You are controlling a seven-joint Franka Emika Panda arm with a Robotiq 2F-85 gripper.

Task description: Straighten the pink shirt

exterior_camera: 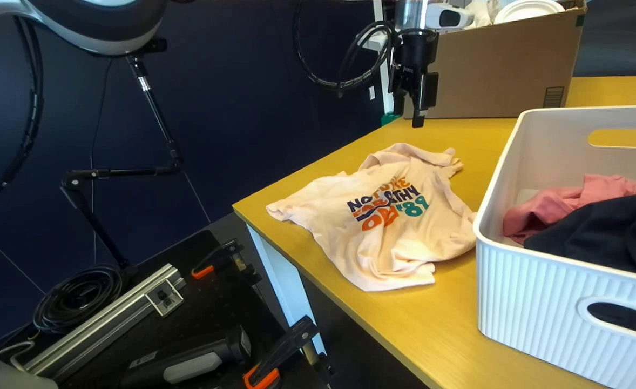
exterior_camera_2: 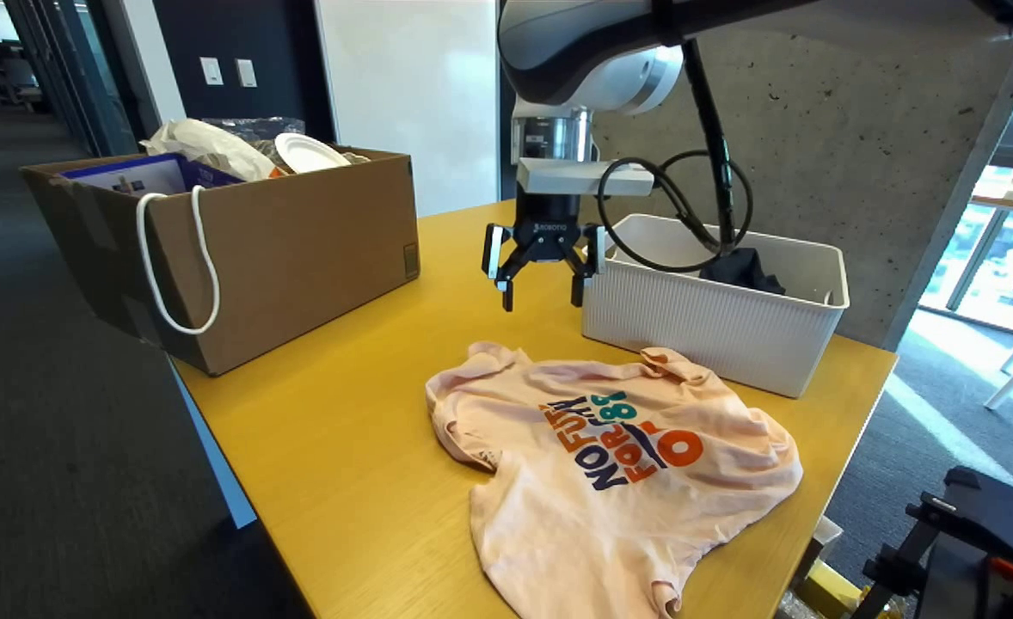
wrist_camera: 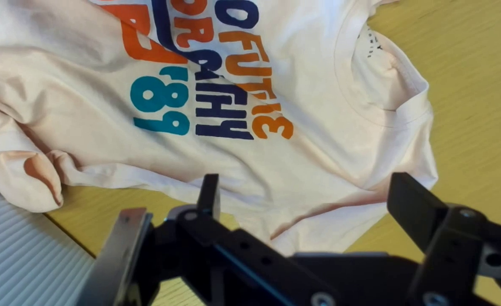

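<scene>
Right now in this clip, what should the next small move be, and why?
Probably lower the open jaws to the creased sleeve of the pink shirt, pinch its edge and ease it outward. In the wrist view that sleeve shows between the jaws with a crease running across it, and in both exterior views the jaws hang empty above the table.

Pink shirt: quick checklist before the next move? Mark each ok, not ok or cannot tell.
1. Hand open and empty: ok.
2. Hand apart from the pink shirt: ok, a gap shows in both exterior views.
3. Pink shirt flat: not ok, wrinkled with rolled edges.
4. Printed graphic facing up: ok, though a fold crosses it.
5. Pink shirt fully on the table: ok.
6. Pink shirt clear of the white bin: cannot tell, a rolled corner lies close by it.
</scene>
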